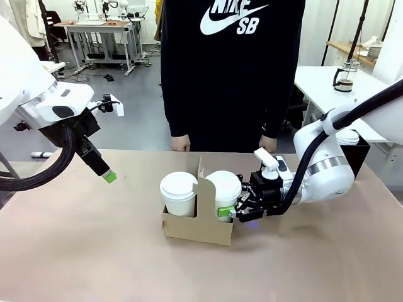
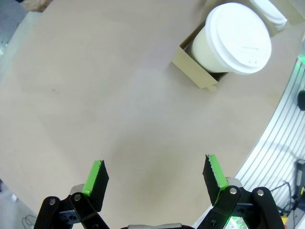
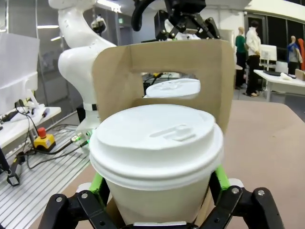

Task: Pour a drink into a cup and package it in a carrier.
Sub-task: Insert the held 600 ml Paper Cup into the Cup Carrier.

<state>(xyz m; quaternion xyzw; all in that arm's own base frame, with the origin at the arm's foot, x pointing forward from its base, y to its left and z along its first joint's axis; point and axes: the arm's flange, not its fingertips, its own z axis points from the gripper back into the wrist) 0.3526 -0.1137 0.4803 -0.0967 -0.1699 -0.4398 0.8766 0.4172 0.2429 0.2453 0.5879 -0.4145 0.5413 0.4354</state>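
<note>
Right of the upright handle panel, the tall white lidded paper cup (image 1: 223,189) stands vertical in the brown cardboard carrier (image 1: 198,228), clamped side-on by the right pincer (image 1: 230,211), while the left pincer (image 1: 108,177) hangs open, well apart over the surface (image 1: 94,251).

A second white lidded cup (image 1: 178,192) is seated in the near-left slot, a black box (image 1: 356,155) is set at the table's (image 1: 82,251) right edge, and a red emergency button (image 3: 42,137) is seen aside.
</note>
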